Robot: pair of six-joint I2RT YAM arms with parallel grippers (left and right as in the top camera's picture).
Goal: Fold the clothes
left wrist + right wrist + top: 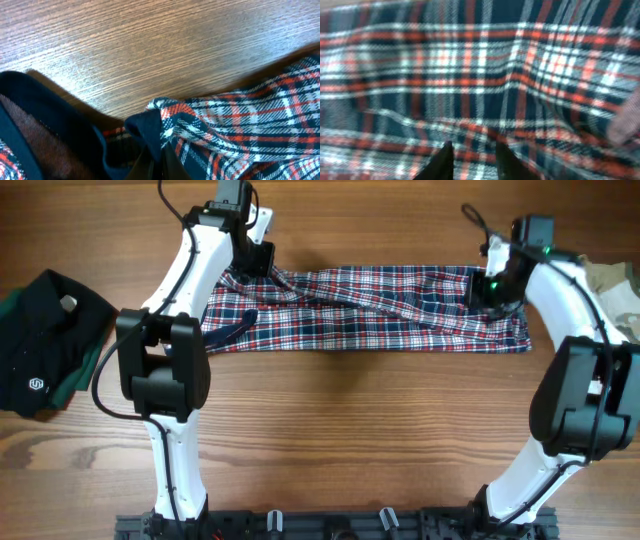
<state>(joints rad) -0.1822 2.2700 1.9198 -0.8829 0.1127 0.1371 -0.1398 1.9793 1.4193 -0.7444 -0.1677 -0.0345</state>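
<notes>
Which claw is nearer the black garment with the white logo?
Left. The left claw grips the end of the plaid shirt nearest the black garment; the right claw sits over the shirt's opposite end, far from it.

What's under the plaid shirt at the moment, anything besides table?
Only the brown wooden table shows around the red, navy and white plaid shirt, which lies on it as a long strip. Whatever is beneath is covered by the cloth itself, so I cannot tell.
</notes>
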